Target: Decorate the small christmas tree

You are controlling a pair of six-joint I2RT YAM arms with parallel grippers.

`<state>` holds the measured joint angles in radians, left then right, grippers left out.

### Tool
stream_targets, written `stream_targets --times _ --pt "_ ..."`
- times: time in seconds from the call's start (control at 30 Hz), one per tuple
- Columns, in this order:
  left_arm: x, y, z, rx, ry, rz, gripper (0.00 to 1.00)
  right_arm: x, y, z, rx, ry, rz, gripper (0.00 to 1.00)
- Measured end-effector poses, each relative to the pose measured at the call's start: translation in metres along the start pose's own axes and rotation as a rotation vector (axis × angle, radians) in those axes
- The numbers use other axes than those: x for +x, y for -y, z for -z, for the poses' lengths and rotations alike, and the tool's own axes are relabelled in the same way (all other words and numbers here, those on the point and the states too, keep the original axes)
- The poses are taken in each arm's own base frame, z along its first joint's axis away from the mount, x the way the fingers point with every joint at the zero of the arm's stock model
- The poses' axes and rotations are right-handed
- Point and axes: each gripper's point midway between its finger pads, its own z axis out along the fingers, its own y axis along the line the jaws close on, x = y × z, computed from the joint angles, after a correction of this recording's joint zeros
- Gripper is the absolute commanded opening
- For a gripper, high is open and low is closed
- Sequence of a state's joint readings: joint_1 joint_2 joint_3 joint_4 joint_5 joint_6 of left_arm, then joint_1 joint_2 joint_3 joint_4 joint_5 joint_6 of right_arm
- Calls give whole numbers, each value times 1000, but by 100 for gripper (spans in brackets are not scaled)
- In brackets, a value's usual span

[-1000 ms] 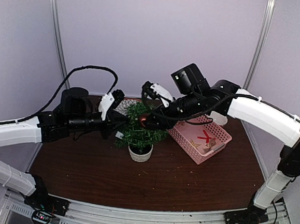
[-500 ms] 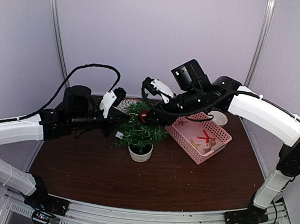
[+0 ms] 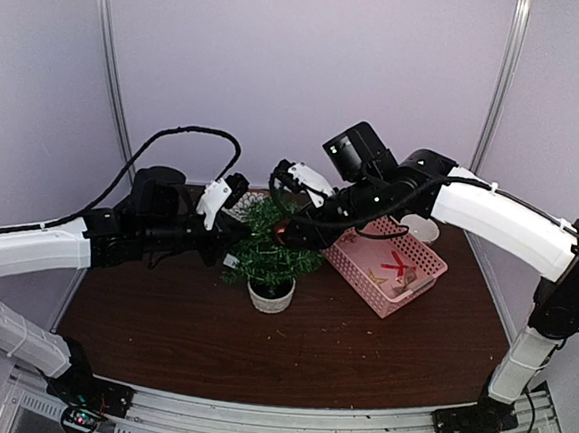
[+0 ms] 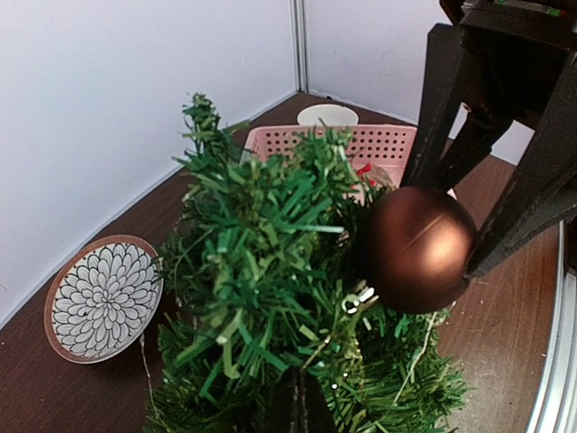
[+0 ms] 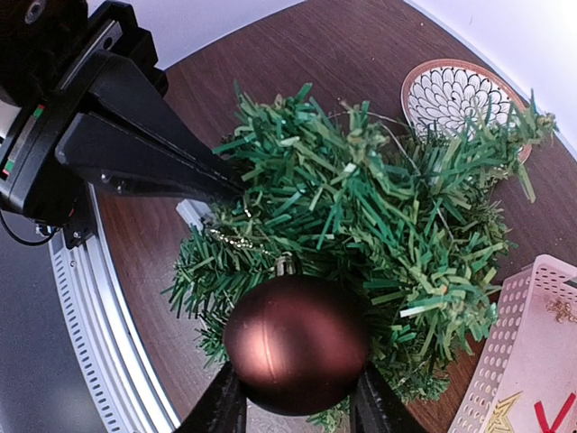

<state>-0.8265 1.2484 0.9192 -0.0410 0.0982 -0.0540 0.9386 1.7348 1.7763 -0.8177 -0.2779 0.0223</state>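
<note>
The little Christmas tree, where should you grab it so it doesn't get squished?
Grab the round white pot, low down, coming from the near side. It looks firm and stands upright, but the tree has bendy branches spreading over the pot's rim, and the left gripper and right gripper crowd its top.

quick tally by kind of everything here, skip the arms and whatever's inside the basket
tree: 1
brown ball: 1
pink basket: 1
patterned dish: 1
white cup: 1
total: 5
</note>
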Motion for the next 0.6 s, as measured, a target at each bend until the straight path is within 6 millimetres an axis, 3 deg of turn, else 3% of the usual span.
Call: stream_targets --times 0.43,0.6 --pt "2 -1 -2 -4 -16 14 0 2 1 0 10 -7 0 33" --pt "3 -1 -2 -6 -18 14 8 5 -1 -1 5 -16 22 36"
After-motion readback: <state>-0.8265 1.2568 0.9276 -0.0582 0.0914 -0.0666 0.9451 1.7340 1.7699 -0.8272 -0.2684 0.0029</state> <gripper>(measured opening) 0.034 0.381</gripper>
